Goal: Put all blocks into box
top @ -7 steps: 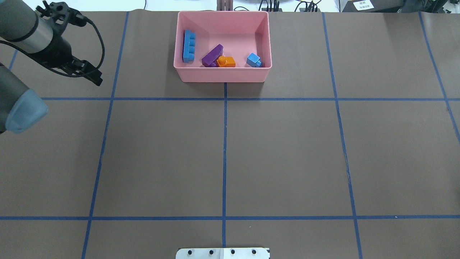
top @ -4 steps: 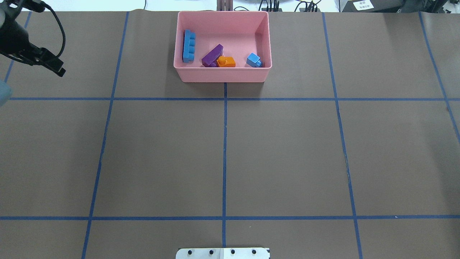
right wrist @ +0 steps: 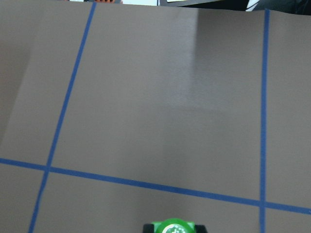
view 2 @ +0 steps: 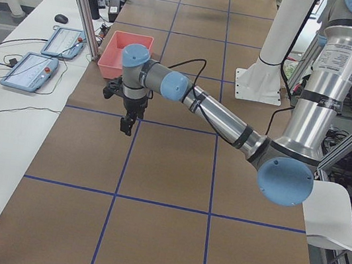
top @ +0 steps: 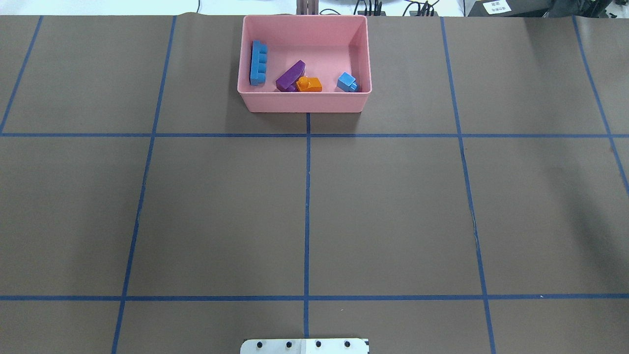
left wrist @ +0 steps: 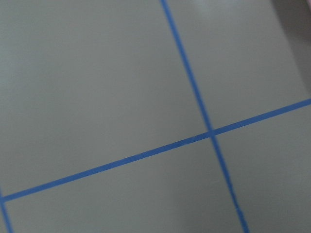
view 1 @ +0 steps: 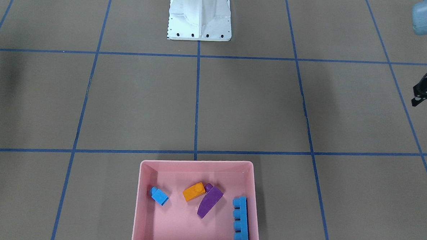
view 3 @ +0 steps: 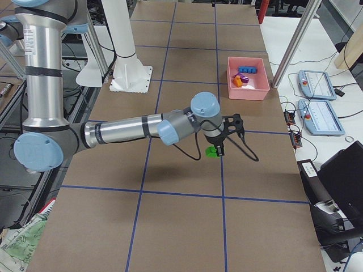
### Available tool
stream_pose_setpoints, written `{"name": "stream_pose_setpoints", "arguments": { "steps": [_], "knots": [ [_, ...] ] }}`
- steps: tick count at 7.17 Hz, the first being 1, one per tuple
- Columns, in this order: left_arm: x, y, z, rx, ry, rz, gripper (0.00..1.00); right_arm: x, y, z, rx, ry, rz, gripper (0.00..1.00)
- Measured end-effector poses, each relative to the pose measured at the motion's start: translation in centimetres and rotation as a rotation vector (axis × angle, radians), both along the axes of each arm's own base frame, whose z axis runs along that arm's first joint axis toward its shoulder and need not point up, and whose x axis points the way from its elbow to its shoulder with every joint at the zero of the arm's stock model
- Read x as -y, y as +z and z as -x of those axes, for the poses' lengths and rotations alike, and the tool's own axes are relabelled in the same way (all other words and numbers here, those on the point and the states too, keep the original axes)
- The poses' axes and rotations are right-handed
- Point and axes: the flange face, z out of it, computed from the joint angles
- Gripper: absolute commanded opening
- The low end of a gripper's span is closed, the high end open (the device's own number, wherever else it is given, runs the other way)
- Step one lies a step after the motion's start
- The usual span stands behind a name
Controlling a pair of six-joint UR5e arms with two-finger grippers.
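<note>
The pink box (top: 304, 103) stands at the far middle of the table and also shows in the front view (view 1: 197, 163). In it lie a long blue brick (top: 258, 63), a purple wedge (top: 290, 75), an orange brick (top: 309, 85) and a small blue brick (top: 347, 82). My right gripper (right wrist: 172, 229) is shut on the green brick (view 3: 211, 151) and holds it above the table, well off the box on my right. My left gripper (view 1: 416, 100) hangs over bare table far to my left; it is open. Neither gripper shows in the overhead view.
The white robot base (view 1: 200, 14) stands at the near middle edge. Blue tape lines (top: 307, 196) grid the brown table. Two teach pendants (view 3: 320, 85) lie on the white bench beyond the box. An aluminium post (view 2: 82, 3) stands behind the middle of the box's far side.
My left arm has swung away to the left and out of the overhead view. The bricks in the box have not moved.
</note>
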Motion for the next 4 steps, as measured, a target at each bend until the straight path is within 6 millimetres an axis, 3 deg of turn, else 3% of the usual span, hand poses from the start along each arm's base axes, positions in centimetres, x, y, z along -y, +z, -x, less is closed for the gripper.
{"name": "stream_pose_setpoints", "arguments": {
  "steps": [2, 3, 4],
  "knots": [
    [-2.1, 7.6, 8.3, 0.019, -0.006, -0.013, 1.00, 5.0, -5.8, 6.3, 0.025, -0.024, 0.035, 0.00],
    [-4.0, 10.4, 11.1, 0.009, -0.027, 0.002, 1.00, 7.6, -8.5, 9.3, 0.028, -0.037, 0.044, 0.00],
    [-5.4, 11.6, 12.4, -0.024, -0.046, 0.008, 1.00, 10.0, -11.6, 12.5, 0.023, -0.044, 0.051, 0.00]
  ]
}}
